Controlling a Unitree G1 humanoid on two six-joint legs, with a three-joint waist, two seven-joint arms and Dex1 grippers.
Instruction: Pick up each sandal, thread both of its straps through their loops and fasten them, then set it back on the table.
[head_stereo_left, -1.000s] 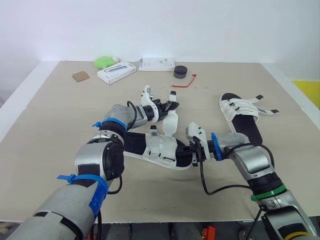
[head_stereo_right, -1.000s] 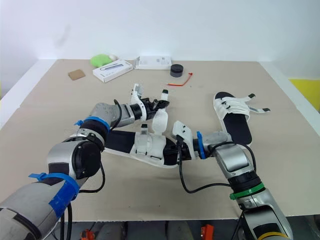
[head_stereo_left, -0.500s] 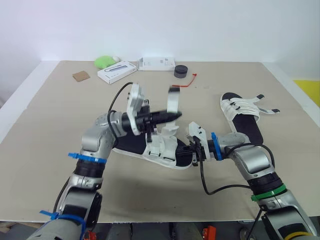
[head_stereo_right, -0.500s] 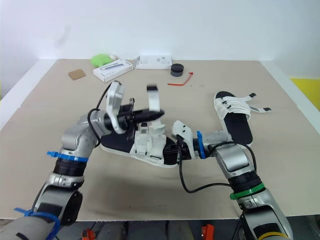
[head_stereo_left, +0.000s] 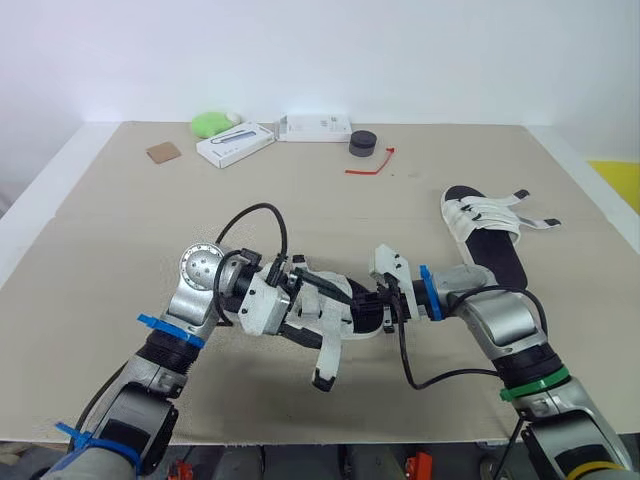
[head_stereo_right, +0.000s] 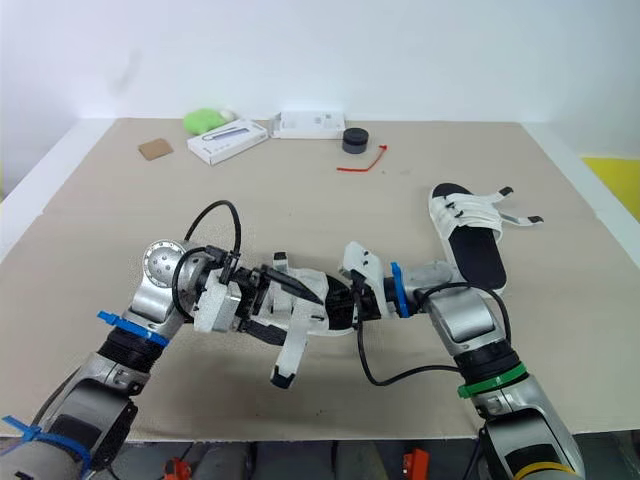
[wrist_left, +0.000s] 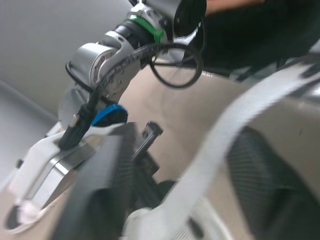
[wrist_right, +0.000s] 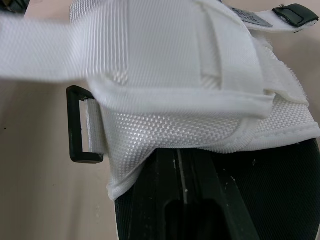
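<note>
Left eye view: beige table (head_stereo_left: 120, 230), white wall (head_stereo_left: 400, 50); right end effector (head_stereo_left: 382, 305) clamps sandal (head_stereo_left: 350, 318); left end effector (head_stereo_left: 298, 306): grip unclear.

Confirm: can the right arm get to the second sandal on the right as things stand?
Probably yes. The second sandal lies just beyond the right forearm with nothing between. But the right gripper sits against the near sandal, so it must leave that first.

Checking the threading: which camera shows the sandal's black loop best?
The right wrist view: the black loop sits close up, held by a white tab on the sandal. The eye views show the sandal partly hidden by the left gripper, loop too small to make out. The left wrist view shows a blurred strap.
</note>
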